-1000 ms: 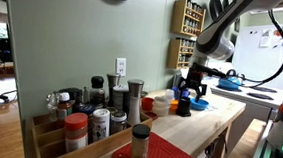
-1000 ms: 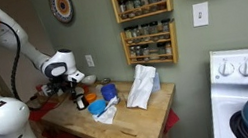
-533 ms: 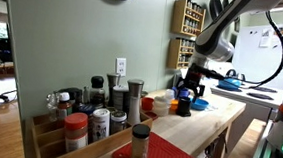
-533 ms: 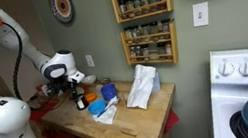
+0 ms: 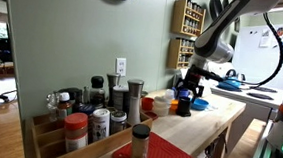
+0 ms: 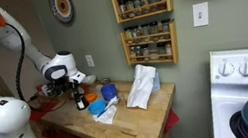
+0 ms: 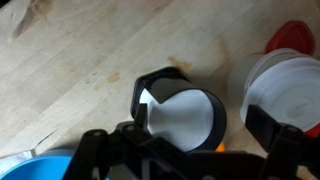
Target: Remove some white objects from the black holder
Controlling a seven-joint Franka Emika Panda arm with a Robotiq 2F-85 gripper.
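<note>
- While my gripper (image 7: 185,140) hangs directly above the black holder (image 7: 158,82), its jaws stand spread as wide as they go, one to each side of the holder, and they have hold of nothing.
- That holder stands upright on the wooden counter (image 7: 80,60), mouth up, with the white objects (image 7: 185,115) filling its opening. I judge I am centred over it so my fingers can come down on the white pieces rather than on the black wall.
- Just beside the holder in the wrist view sits a pale cup (image 7: 275,90), and beyond that an orange-red rim (image 7: 292,38). They crowd the holder closely, so jaws this wide could knock the cup on the way down.
- On the holder's opposite side, near it but apart, is the edge of a blue bowl (image 7: 40,165). It looks like a handy place to drop what I lift out.
- Well apart from the holder, in an exterior view, spice jars (image 5: 76,132) cluster at the counter's end, out of my way.
- Wall racks (image 6: 143,15) hang beyond the holder. Their jar labels, like those on the counter, are too small to read, and I see no writing on the holder.
</note>
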